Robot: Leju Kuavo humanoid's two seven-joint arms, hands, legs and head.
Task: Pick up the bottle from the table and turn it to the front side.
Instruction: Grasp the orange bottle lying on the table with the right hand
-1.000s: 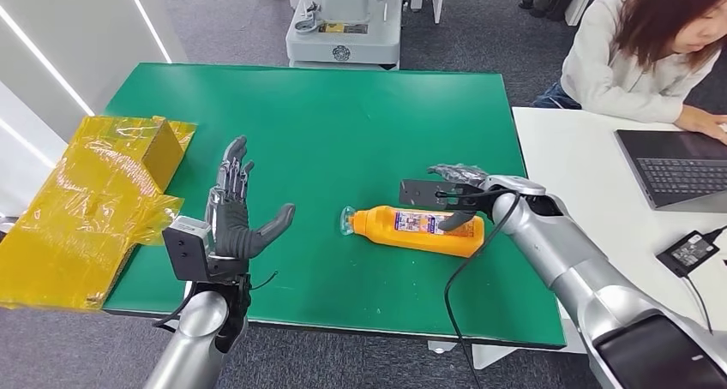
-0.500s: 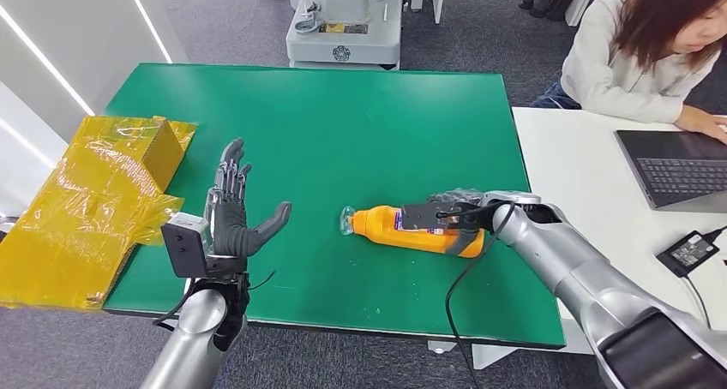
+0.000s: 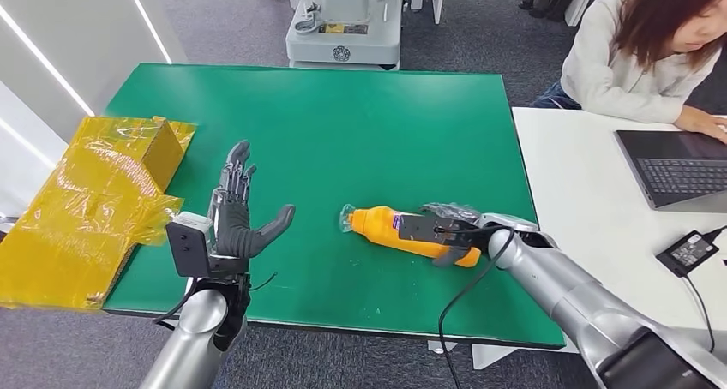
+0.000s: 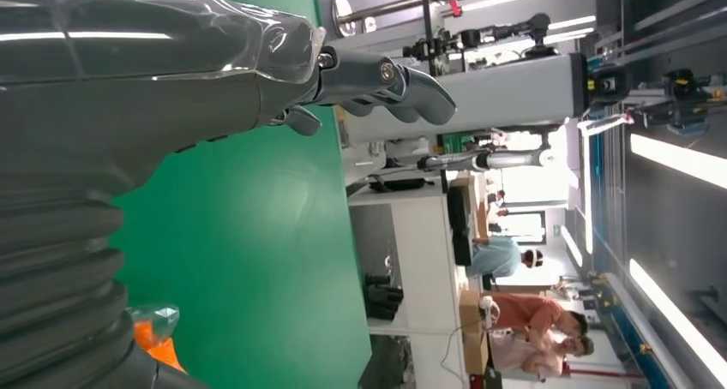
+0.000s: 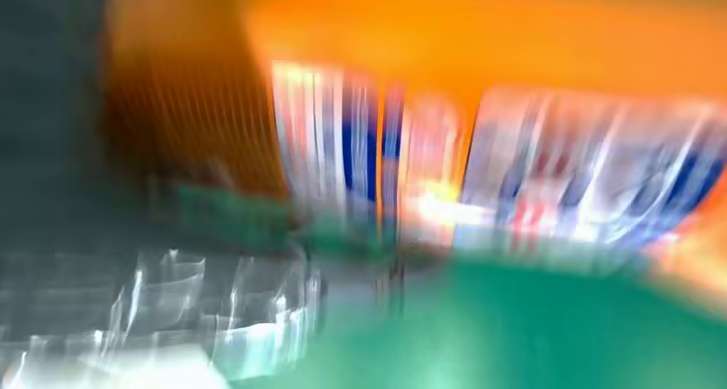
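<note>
Bottle lying on green counter, right hand wrapped around its base end; left hand raised, fingers spread, empty.

- One bottle
- Two hands: left, right
- Two tables: green, white
- One laptop
- One person

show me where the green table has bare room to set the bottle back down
The far half of the green table is bare, from the yellow wrapped box across to the white desk. A smaller patch lies between the left hand and the bottle. It is crowded around the right hand, which lies over the bottle.
</note>
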